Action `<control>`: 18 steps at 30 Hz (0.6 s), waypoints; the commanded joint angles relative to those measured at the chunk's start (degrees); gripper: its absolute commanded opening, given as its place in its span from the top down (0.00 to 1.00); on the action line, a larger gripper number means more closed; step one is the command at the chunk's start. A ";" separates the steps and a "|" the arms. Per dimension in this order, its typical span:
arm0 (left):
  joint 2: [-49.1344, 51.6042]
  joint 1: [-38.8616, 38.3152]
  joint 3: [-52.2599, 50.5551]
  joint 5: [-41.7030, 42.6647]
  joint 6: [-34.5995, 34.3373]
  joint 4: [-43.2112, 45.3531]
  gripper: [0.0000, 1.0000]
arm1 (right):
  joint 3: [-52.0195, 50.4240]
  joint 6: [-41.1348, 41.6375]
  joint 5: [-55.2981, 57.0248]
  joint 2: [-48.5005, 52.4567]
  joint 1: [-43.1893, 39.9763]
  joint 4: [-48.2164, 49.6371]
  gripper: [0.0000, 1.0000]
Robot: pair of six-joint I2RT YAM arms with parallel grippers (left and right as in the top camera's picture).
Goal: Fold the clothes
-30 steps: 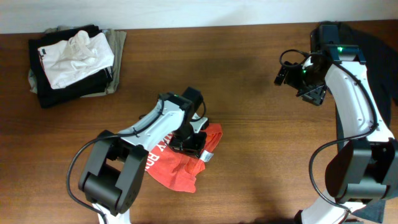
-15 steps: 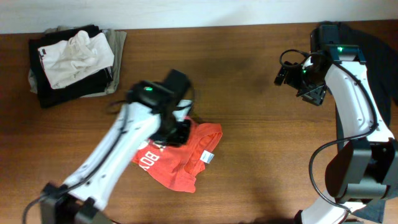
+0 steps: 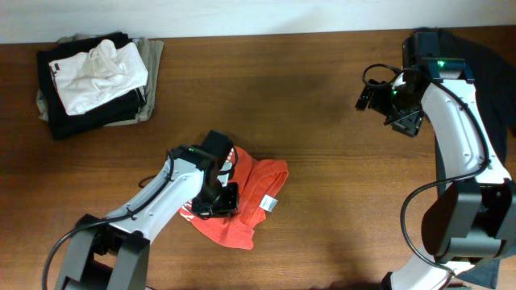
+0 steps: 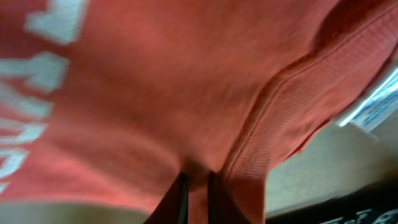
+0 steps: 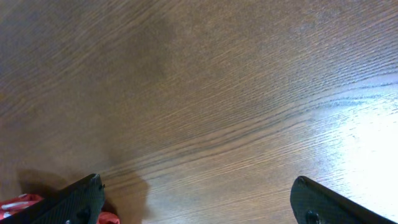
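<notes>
Overhead, the left end effector (image 3: 219,200) has swung back down onto the crumpled red shirt (image 3: 260,184) in the middle of the surface (image 3: 322,161). It is pinching a fold beside the ribbed collar (image 4: 261,134), likely ready to spread it. The right end effector (image 3: 405,122) stays parted and idle, well apart; the shirt is soft, limp knit with white lettering (image 4: 37,68).

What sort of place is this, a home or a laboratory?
Most likely a robotics laboratory or test bench, not a home: the left arm and right arm stand at a wooden table, a red-orange T-shirt lies crumpled on it, and a stack of folded clothes sits at its corner.
</notes>
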 commanded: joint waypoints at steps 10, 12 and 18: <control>-0.07 -10.45 -3.37 4.26 -5.27 5.51 0.87 | 0.15 0.04 0.74 -0.15 -0.24 0.00 0.01; -0.07 -11.69 -4.92 5.14 -5.18 6.25 0.87 | 0.15 0.04 0.72 -0.15 -0.24 0.00 0.01; -3.34 -14.38 5.62 4.94 2.54 2.49 0.97 | 0.15 0.04 0.74 -0.15 -0.24 0.00 0.01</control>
